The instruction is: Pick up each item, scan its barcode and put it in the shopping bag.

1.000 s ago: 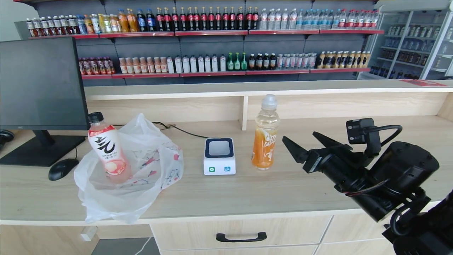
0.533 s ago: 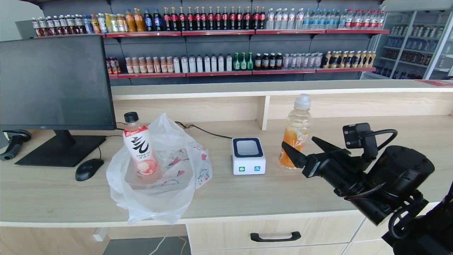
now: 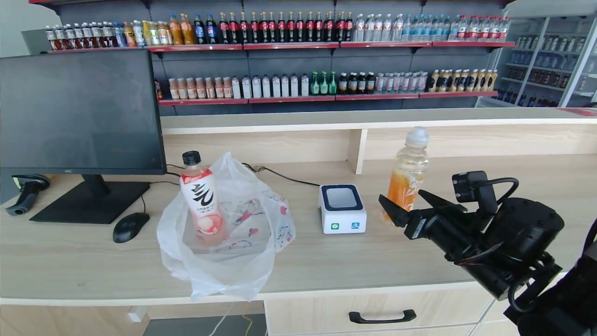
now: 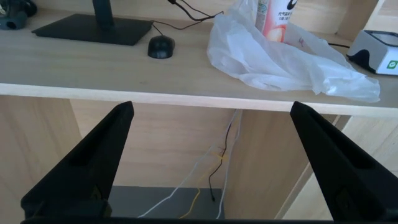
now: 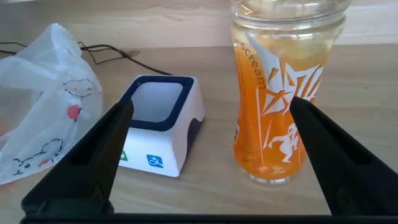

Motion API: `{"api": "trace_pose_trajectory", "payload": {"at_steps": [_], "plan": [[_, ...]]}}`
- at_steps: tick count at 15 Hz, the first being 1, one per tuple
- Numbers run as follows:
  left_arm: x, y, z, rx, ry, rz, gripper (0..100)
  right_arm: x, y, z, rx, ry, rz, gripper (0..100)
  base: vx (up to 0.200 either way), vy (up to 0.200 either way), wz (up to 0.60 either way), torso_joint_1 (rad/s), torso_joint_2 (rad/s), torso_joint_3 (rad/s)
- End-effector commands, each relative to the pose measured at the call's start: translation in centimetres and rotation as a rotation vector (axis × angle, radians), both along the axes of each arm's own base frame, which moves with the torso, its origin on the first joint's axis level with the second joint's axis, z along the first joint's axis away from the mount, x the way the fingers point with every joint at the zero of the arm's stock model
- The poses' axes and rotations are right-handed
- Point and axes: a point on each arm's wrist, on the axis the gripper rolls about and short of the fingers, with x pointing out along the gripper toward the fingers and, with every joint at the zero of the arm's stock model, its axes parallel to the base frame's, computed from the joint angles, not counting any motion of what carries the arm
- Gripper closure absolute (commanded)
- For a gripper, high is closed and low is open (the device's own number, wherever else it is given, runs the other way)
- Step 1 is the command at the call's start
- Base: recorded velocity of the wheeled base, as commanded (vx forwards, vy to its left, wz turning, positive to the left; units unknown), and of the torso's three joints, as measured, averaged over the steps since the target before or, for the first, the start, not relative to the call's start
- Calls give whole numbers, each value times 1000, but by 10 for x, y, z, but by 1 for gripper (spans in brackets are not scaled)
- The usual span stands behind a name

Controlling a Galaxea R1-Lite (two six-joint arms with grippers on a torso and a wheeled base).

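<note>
Just beyond the spread fingers (image 3: 391,210) of the right gripper (image 3: 409,203) stood the orange bottle (image 3: 408,177) (upright); the left gripper (image 4: 211,155) gaped likewise.

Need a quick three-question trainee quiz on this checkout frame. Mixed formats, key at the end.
1. True or false: the pink bottle stands inside the shopping bag.
2. Pick one. The right pincer is: A) open, close to the orange bottle; B) shut on the orange bottle; C) shut on the pink bottle.
3. Fill in: the white box on the counter between the shopping bag and the orange bottle is the ____.
Key: 1 true; 2 A; 3 scanner.
</note>
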Motion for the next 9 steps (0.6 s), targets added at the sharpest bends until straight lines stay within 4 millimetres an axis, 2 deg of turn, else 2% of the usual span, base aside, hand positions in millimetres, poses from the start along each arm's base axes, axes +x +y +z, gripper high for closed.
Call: {"api": "trace_pose_trajectory", "payload": {"at_steps": [1, 2, 4, 7, 9], "plan": [[0, 0, 0, -1, 0, 0, 0, 1, -11, -5, -8, 22, -37, 0, 0, 0, 0, 0, 0, 0], [0, 0, 0, -1, 0, 0, 0, 0, -14, -6, -11, 30, -46, 0, 0, 0, 0, 0, 0, 0], [0, 0, 0, 1, 0, 0, 0, -16, -21, -8, -23, 65, -51, 0, 0, 0, 0, 0, 0, 0], [0, 0, 0, 1, 0, 0, 0, -9, -27, -7, -18, 51, -82, 0, 0, 0, 0, 0, 0, 0], [0, 0, 0, -1, 0, 0, 0, 3, -27, -6, -11, 32, -94, 0, 0, 0, 0, 0, 0, 0]]}}
